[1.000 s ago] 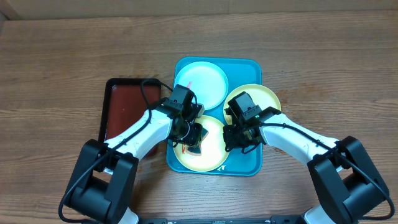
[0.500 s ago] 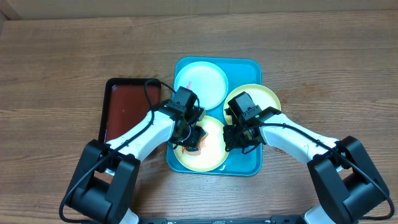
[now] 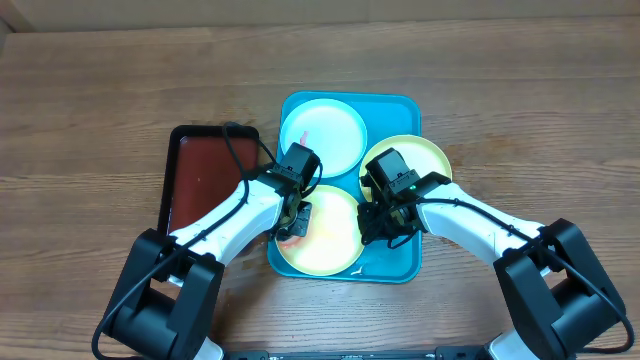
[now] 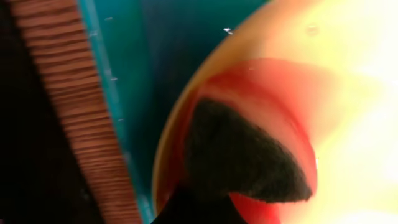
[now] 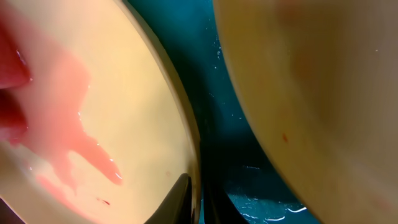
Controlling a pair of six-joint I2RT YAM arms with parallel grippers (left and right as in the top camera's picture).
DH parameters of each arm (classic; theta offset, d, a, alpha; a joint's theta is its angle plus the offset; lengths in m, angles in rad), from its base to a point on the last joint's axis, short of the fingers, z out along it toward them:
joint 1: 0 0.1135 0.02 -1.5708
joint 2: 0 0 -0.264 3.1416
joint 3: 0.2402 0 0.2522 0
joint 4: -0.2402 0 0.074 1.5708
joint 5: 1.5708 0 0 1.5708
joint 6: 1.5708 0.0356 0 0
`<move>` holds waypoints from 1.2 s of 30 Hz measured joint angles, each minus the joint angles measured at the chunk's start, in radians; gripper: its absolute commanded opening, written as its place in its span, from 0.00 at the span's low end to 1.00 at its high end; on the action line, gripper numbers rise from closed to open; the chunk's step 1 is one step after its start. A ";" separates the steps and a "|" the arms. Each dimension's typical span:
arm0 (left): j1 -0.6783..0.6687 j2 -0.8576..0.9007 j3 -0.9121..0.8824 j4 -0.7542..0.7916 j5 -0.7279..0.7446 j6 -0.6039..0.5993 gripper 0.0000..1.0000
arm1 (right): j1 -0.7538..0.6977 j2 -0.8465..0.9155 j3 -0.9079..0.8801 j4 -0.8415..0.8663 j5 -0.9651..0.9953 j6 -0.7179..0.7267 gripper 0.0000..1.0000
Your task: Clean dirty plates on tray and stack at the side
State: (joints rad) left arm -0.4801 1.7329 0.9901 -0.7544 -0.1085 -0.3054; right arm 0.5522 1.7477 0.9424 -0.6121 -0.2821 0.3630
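We take the large turquoise-blue rectangular plastic tray (image 3: 396, 110) in the middle of the brown wooden table (image 3: 100, 100) as our landmark. All three plates are on it. At its far end lies a round white plate with a light-blue rim (image 3: 325, 135), which has a faint pink streak on its left part. At its right side sits a round cream plate with a yellow-green rim, the right-hand plate (image 3: 428, 160), and this one reaches out over the tray's right rim. At the tray's near end lies a second cream plate with a yellow-green rim, the front plate (image 3: 330, 245), just in front of the white plate. The left gripper (image 3: 297, 222) is low over the front plate's left edge, close to the tray's left rim, with its fingers pressed together. In the left wrist view we see a dark fuzzy wedge (image 4: 242, 155) projecting from them onto a red smear (image 4: 280, 87) at that plate's rim. We cannot tell whether the wedge is pinched between the fingers. The right gripper (image 3: 378, 228) is at the front plate's right edge, towards the tray's middle. In the right wrist view its fingers (image 5: 180, 193) stand on either side of that plate's rim and pinch it, with bare tray floor between the two cream plates. A pinkish smear spreads over the front plate there. A smaller dark red-brown tray with a black rim (image 3: 200, 180) lies on the table just left of the turquoise tray.
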 measured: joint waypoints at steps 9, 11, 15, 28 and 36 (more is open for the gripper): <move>0.010 -0.030 0.001 0.042 0.050 -0.021 0.04 | 0.000 0.000 0.000 -0.003 -0.002 0.000 0.10; 0.011 -0.030 0.001 0.064 0.137 0.022 0.04 | 0.000 0.000 0.000 -0.002 0.000 0.000 0.10; 0.010 -0.030 0.001 0.068 0.240 0.077 0.04 | 0.000 0.000 0.000 -0.002 0.002 -0.001 0.10; 0.010 -0.030 -0.025 0.047 0.003 0.002 0.04 | -0.001 0.000 0.000 0.002 0.000 0.010 0.04; 0.003 -0.087 0.006 0.026 0.030 -0.063 0.04 | -0.003 0.000 0.029 -0.086 0.012 0.003 0.04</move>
State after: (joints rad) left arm -0.4774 1.6463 0.9966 -0.7280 -0.0788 -0.3679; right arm 0.5495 1.7477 0.9710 -0.6983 -0.2703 0.3656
